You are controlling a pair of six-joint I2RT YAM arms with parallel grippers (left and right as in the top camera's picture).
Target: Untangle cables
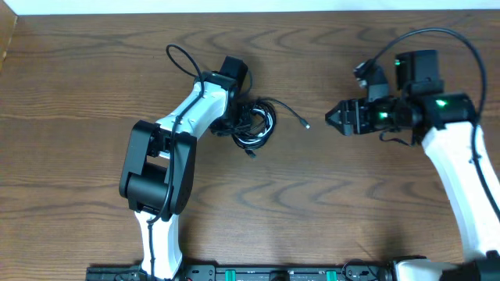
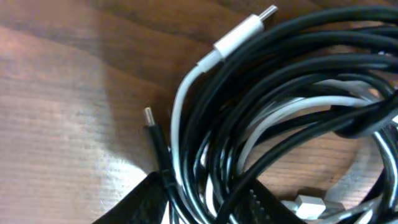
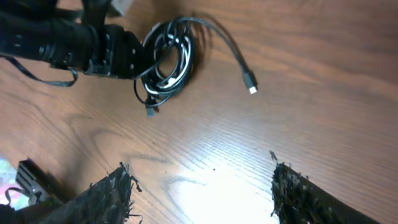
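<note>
your left gripper (image 1: 234, 119) is straddling the cables (image 1: 256, 125), likely anchoring them, clamp undeterminable | your right gripper (image 1: 330, 117) is hovering spread, empty, facing loose plug (image 1: 305, 123)

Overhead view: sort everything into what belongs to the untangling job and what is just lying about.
Job:
tangled black cables
white cable within them
loose black plug end

Not the job:
table
thick black leads on the arms

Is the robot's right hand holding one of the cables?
No, the right gripper is open with nothing between its fingers, over bare table, and the cables lie apart from it.
</note>
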